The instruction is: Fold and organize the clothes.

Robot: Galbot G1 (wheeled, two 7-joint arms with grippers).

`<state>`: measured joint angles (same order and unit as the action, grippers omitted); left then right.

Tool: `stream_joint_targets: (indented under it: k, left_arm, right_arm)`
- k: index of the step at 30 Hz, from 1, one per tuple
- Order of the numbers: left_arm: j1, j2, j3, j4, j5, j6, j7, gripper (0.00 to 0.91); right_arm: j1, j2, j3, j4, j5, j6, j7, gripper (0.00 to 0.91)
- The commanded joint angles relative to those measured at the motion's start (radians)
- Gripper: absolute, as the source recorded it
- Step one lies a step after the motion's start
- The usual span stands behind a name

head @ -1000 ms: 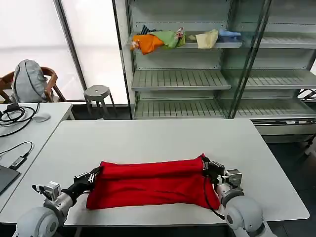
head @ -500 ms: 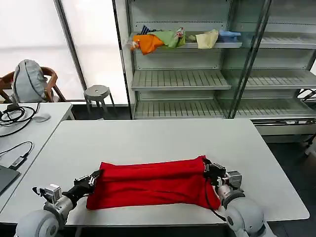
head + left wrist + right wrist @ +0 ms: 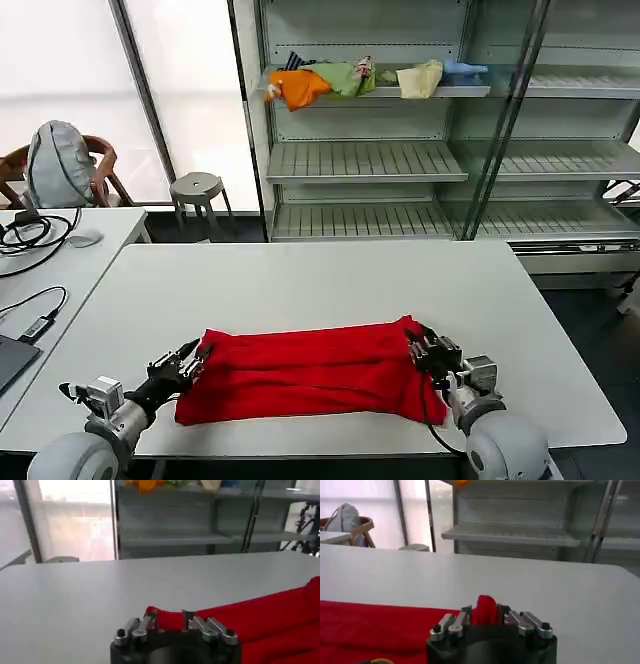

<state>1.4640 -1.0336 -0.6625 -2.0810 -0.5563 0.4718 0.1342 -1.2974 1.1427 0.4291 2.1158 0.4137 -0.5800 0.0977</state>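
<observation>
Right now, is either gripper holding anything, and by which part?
Both hold the red T-shirt: left gripper pinches its left end, right gripper its right end.

My two arms: grey shells, black grippers

My left gripper (image 3: 189,362) and right gripper (image 3: 422,351) are black, with silver metal finger links pinned by dark screws. Rounded pale-grey joint housings sit behind each wrist, small silver camera blocks ride on top, and a thin black cable loops beside my right forearm.
</observation>
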Motion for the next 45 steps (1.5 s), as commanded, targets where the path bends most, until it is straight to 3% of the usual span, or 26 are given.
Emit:
stream_joint_targets:
  k: [1,8,20,21,23,38,45]
  left_arm:
    - [0.056,-0.043,0.116,-0.107,-0.018,-0.028,-0.381,0.907]
    - [0.047,-0.052,0.198,-0.057,-0.023,-0.085,-0.558,0.907]
    - [0.036,-0.062,0.240,-0.015,-0.024,-0.066,-0.598,0.907]
    - [0.035,-0.061,0.243,-0.014,-0.021,-0.060,-0.605,0.171]
    - [0.039,-0.057,0.248,-0.016,-0.021,-0.048,-0.609,0.030]
    - [0.041,-0.051,0.276,-0.018,0.022,-0.028,-0.581,0.020]
    - [0.061,-0.054,0.203,0.001,0.128,-0.043,-0.516,0.020]
  right_arm:
    - [-0.080,0.005,0.093,0.075,-0.023,0.001,-0.023,0.907]
    - [-0.119,0.020,0.104,0.112,-0.061,0.001,-0.037,0.907]
    - [-0.116,0.033,0.099,0.098,-0.083,0.001,-0.031,0.907]
    - [-0.115,0.034,0.097,0.098,-0.084,0.001,-0.031,0.907]
    - [-0.115,0.037,0.094,0.098,-0.087,0.001,-0.031,0.907]
    - [-0.097,0.054,0.058,0.076,-0.106,0.001,-0.020,0.907]
    - [-0.093,0.057,0.055,0.085,-0.112,0.001,-0.019,0.907]
